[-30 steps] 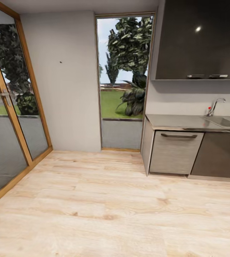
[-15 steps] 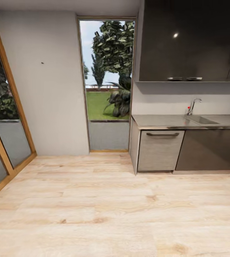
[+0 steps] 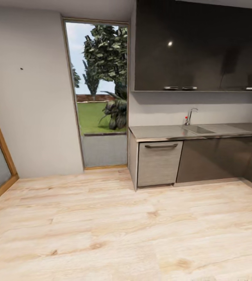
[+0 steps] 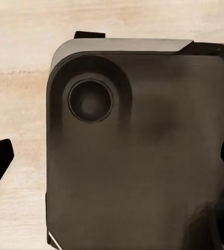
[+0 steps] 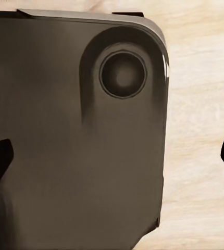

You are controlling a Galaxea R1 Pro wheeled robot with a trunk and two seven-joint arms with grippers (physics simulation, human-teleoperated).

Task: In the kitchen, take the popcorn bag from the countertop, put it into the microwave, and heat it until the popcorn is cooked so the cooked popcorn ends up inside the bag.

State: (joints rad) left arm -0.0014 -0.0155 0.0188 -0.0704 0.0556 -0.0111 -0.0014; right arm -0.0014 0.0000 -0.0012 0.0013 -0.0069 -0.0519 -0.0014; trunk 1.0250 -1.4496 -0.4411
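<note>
Head view first: light wood floor point(image 3: 102, 230) underfoot, a tall window point(image 3: 98, 78) onto garden greenery, and at right the kitchen run, with a grey steel countertop point(image 3: 161, 132) over dark cabinet fronts point(image 3: 215, 158), a pale drawer front with a bar handle point(image 3: 161, 146), a sink point(image 3: 198, 129) with its tap point(image 3: 190, 116), and glossy dark wall cupboards point(image 3: 196, 47) above. No sign of popcorn bag or microwave on the visible stretch of worktop; likely further along to the right, though that is only a guess. Left wrist view next: looking down on the dark rounded body of the robot's own base point(image 4: 138, 156) over pale floorboards, with the black tips of the left gripper point(image 4: 112, 166) at the two edges, set wide apart, holding nothing. Right wrist view last: much the same, with dark base housing point(image 5: 70, 135) and the right gripper point(image 5: 112, 159) spread open and empty. Step in hand, by judgement: driving and turning to find the bag. Best done with arms tucked as they are, turning steadily toward the counter's far end, closing in squarely and stopping short of the cabinet fronts.
</note>
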